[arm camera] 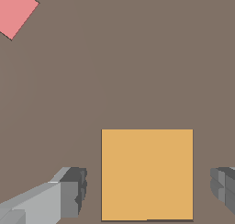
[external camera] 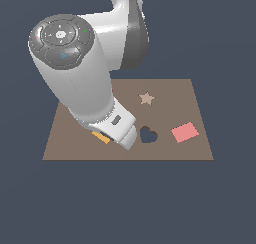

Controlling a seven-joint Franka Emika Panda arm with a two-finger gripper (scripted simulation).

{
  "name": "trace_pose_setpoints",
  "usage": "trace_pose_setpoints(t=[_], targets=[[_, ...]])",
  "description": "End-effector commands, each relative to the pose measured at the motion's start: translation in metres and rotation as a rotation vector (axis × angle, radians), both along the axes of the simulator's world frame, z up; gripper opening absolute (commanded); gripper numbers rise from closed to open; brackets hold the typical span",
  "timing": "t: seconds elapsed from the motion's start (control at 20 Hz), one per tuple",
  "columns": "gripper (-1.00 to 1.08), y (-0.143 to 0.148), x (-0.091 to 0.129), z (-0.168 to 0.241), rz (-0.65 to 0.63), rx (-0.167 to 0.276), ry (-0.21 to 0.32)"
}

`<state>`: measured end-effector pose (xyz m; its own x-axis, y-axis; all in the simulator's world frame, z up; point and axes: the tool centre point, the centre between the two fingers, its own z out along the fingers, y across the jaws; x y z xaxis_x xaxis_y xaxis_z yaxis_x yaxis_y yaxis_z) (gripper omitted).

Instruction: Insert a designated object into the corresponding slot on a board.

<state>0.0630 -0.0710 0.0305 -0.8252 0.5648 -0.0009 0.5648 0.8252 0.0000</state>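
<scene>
The orange-yellow square block (arm camera: 147, 174) sits in its slot, flush with the brown board (arm camera: 137, 58). In the wrist view my gripper (arm camera: 148, 187) is open, one finger (arm camera: 69, 198) on each side of the block with a gap on both sides. In the exterior view only a sliver of the block (external camera: 101, 137) shows under the arm's wrist, near the board's (external camera: 75, 143) front edge. The fingers are hidden there by the arm. The diamond-turned square hole is filled by the block.
A dark heart-shaped hole (external camera: 148, 135) is to the exterior view's right of the arm. A flat pink rectangle (external camera: 185, 132) lies further right; the pink corner (arm camera: 16, 9) in the wrist view is another piece. A tan star (external camera: 146, 98) lies toward the back.
</scene>
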Motion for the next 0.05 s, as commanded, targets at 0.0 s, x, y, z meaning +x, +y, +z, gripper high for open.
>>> trace_pose_setpoints(t=[0.0], targets=[[1.00,0.0000,0.0001,0.0000,0.000,0.000,0.000]])
